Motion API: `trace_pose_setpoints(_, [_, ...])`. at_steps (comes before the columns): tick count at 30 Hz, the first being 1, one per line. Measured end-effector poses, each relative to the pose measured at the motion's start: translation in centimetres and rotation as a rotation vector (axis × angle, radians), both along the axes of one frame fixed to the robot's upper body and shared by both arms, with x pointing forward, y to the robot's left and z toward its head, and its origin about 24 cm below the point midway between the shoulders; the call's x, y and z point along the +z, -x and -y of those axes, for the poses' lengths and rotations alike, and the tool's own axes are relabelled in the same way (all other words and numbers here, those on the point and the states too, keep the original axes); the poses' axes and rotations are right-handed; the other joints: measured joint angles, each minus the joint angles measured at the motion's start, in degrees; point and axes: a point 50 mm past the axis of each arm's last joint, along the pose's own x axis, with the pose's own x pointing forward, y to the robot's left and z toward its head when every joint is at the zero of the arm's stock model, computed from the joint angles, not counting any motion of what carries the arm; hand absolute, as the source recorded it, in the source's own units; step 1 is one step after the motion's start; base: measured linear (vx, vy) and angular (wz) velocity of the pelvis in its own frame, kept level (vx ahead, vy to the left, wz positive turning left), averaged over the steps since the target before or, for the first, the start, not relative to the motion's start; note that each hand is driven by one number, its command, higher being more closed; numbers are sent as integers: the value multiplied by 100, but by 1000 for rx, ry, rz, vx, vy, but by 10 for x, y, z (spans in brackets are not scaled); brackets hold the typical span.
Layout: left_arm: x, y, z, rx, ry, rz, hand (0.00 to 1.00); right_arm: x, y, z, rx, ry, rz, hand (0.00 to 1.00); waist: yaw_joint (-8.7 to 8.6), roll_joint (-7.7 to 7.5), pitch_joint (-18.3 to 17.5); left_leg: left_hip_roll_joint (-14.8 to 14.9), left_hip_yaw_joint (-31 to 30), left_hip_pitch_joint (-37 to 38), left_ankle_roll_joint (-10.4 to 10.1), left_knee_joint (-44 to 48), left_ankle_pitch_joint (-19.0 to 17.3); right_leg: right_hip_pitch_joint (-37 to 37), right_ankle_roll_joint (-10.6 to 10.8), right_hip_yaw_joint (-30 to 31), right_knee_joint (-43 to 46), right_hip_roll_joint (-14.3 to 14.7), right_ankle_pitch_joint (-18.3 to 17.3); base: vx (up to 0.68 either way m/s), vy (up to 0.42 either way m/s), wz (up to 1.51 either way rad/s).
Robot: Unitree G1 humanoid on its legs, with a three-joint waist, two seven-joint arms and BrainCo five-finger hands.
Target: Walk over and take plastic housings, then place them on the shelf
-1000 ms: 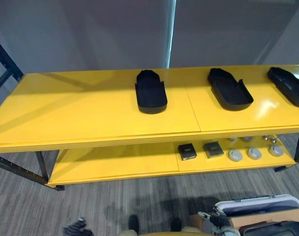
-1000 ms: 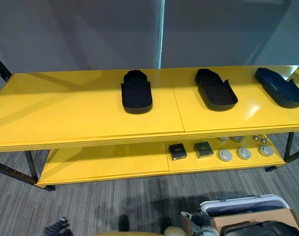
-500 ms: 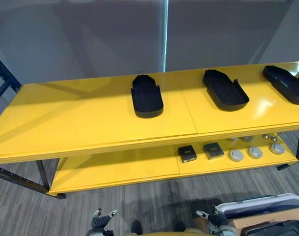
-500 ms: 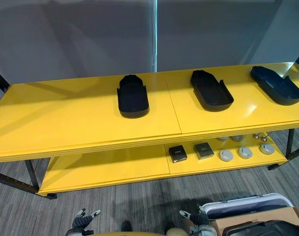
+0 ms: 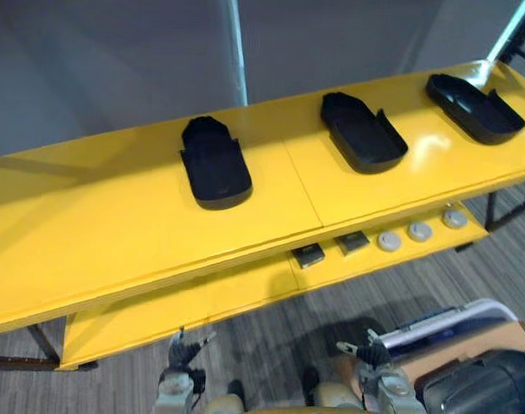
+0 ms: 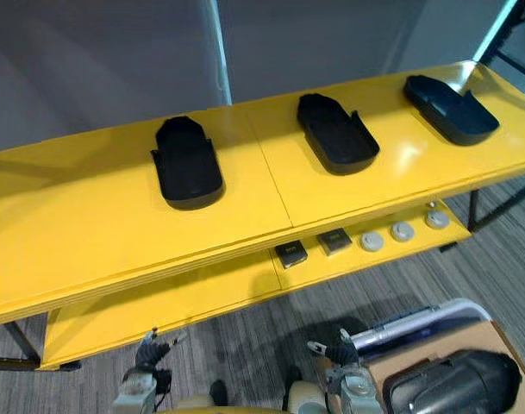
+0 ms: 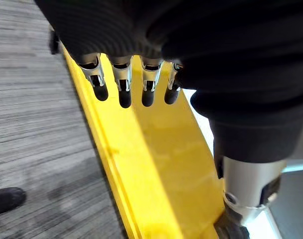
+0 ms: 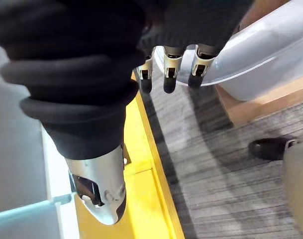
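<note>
Three black plastic housings lie apart on the top board of the yellow shelf (image 5: pixel 98 224): one near the middle (image 5: pixel 215 164), one to its right (image 5: pixel 361 134), one at the far right end (image 5: pixel 473 108). My left hand (image 5: pixel 183 354) hangs low in front of the shelf, open and holding nothing, its straight fingers (image 7: pixel 124 84) over the shelf's yellow edge. My right hand (image 5: pixel 370 358) is also low and open, with its fingers (image 8: pixel 166 69) empty above the floor. Both hands are well short of the housings.
The lower yellow board (image 5: pixel 202 302) carries two small dark boxes (image 5: pixel 309 255) and three grey discs (image 5: pixel 389 241). A white bin (image 5: pixel 443 323) and a cardboard box (image 5: pixel 495 341) sit on the floor at my right, with another black plastic housing on the box.
The camera has moved, so the whole picture has shifted left and tilted. Both hands have come a little higher at the bottom edge. The housings lie as before.
</note>
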Motion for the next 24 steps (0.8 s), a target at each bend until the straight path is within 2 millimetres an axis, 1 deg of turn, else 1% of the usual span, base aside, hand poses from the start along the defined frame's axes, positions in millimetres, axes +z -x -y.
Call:
trace_pose_setpoints(1, [1, -2, 0, -1, 0, 6, 0, 2, -3, -2, 14, 4, 10, 0, -8, -16, 39, 28, 135, 37, 61, -11, -30, -61, -86, -265, 232, -55, -176, -191, 48, -108])
trace_pose_setpoints(2, [2, -4, 1, -4, -2, 12, 0, -1, 1, -5, 27, 4, -9, 0, -49, -66, 78, -8, 354, 119, 125, -38, -77, -242, -397, -749, 1375, -199, -946, -178, 28, -72])
trace_pose_setpoints(3, [2, -5, 1, -7, -2, 11, 0, -6, 7, -7, 28, -2, -32, 0, -45, -75, 90, -5, 444, 173, 132, -15, -82, -228, -364, -951, 2141, -278, -1394, -202, 19, -56])
trace_pose_setpoints(4, [2, -3, -1, -5, -6, 6, 0, -12, 17, -9, 28, -12, -66, 0, -51, -94, 79, 12, 500, 223, 132, 36, -82, 2, -306, -1198, 2709, -383, -1789, -118, -20, -28])
trace_pose_setpoints(5, [1, -2, -1, -4, -8, 3, 0, -15, 21, -10, 31, -15, -86, 0, -52, -125, 59, 10, 520, 234, 133, 62, -81, 174, -270, -1291, 2827, -434, -1928, -131, -78, -21])
trace_pose_setpoints(6, [0, 1, -2, -2, -9, -6, 0, -23, 30, -12, 39, -18, -130, 0, -45, -236, 22, -4, 562, 191, 131, 216, -84, 547, -186, -1433, 2826, -583, -2112, -124, -144, -31])
trace_pose_setpoints(7, [1, 0, -8, 7, -21, -4, 0, -27, 34, -13, 51, -14, -163, 0, 22, -393, -24, 9, 590, 16, 84, 557, -121, 746, -83, -1431, 2410, -636, -2310, -144, -179, -48])
trace_pose_setpoints(8, [1, 2, -11, 19, -24, -13, 0, -29, 35, -12, 62, -3, -174, 0, 75, -404, -37, 40, 580, -98, 80, 727, -125, 793, -151, -1449, 2137, -566, -2351, -149, -168, -79])
trace_pose_setpoints(9, [-1, 5, -10, 32, -15, -21, 0, -28, 32, -9, 78, 20, -173, 0, 153, -368, -56, 183, 542, -263, 84, 923, -122, 963, -222, -1384, 1539, -392, -2311, -143, -178, -96])
trace_pose_setpoints(10, [-4, 7, -6, 39, -3, -30, 0, -26, 27, -4, 83, 41, -167, 0, 229, -257, -76, 377, 395, -417, 83, 1066, -120, 1107, -603, -1247, 988, -127, -2045, -161, -185, -97])
trace_pose_setpoints(11, [-6, 9, -3, 33, 5, -45, 0, -27, 27, -1, 81, 49, -175, 0, 232, -227, -92, 481, 314, -434, 43, 1079, -95, 1117, -637, -1144, 846, -3, -1913, -160, -181, -76])
trace_pose_setpoints(12, [-8, 9, 0, 30, 14, -54, 0, -28, 28, 1, 77, 53, -180, 0, 230, -235, -88, 557, 304, -372, 0, 1084, -70, 1150, -686, -1072, 798, 76, -1852, -148, -125, -58])
trace_pose_setpoints(15, [-16, 17, 9, 16, 36, -94, 0, -32, 42, 9, 34, 55, -211, 0, 193, -234, -120, 662, 329, -58, -83, 1069, -20, 1339, -750, -809, 654, 208, -1724, -141, -55, -52])
trace_pose_setpoints(17, [-19, 21, 12, 19, 45, -112, 0, -33, 46, 15, 11, 60, -220, 0, 102, -141, -140, 723, 491, 81, -99, 960, -11, 1264, -747, -459, 587, 298, -1571, -95, 19, -76])
trace_pose_setpoints(18, [-21, 24, 12, 20, 46, -124, 0, -33, 46, 16, 9, 62, -223, 0, 86, -108, -154, 726, 558, 133, -114, 892, -2, 1232, -721, -354, 568, 313, -1551, -104, 52, -94])
trace_pose_setpoints(19, [-24, 29, 13, 25, 52, -144, 0, -32, 44, 20, -14, 60, -219, 0, 73, -26, -159, 806, 820, 296, -134, 709, 9, 1170, -787, -431, 522, 257, -1656, -78, 47, -90])
trace_pose_setpoints(20, [-25, 32, 14, 27, 55, -151, 0, -32, 44, 22, -30, 59, -219, 0, 66, 15, -147, 802, 1032, 411, -143, 573, 14, 1111, -779, -859, 593, 83, -1777, -110, 127, -134])
trace_pose_setpoints(21, [-27, 40, 13, 34, 55, -169, 0, -32, 43, 23, -37, 58, -221, 0, 79, 69, -163, 820, 1499, 623, -226, 334, -2, 1056, -782, -1826, 681, -237, -1779, -88, 130, -152])
trace_pose_setpoints(22, [-29, 45, 10, 42, 50, -186, 0, -34, 42, 23, -37, 56, -235, 0, 102, 84, -173, 884, 1891, 756, -322, 191, -9, 1054, -783, -2765, 772, -577, -1778, -108, 115, -154])
trace_pose_setpoints(23, [-29, 46, 9, 45, 50, -190, 0, -33, 40, 23, -36, 55, -235, 0, 109, 100, -179, 931, 2054, 803, -343, 170, -41, 1067, -784, -3241, 824, -726, -1774, -71, -7, -152])
trace_pose_setpoints(24, [-30, 48, 5, 54, 42, -198, 0, -32, 35, 22, -32, 54, -229, 0, 108, 110, -180, 996, 2309, 887, -390, 175, -38, 1099, -777, -3974, 899, -956, -1740, -22, -51, -144])
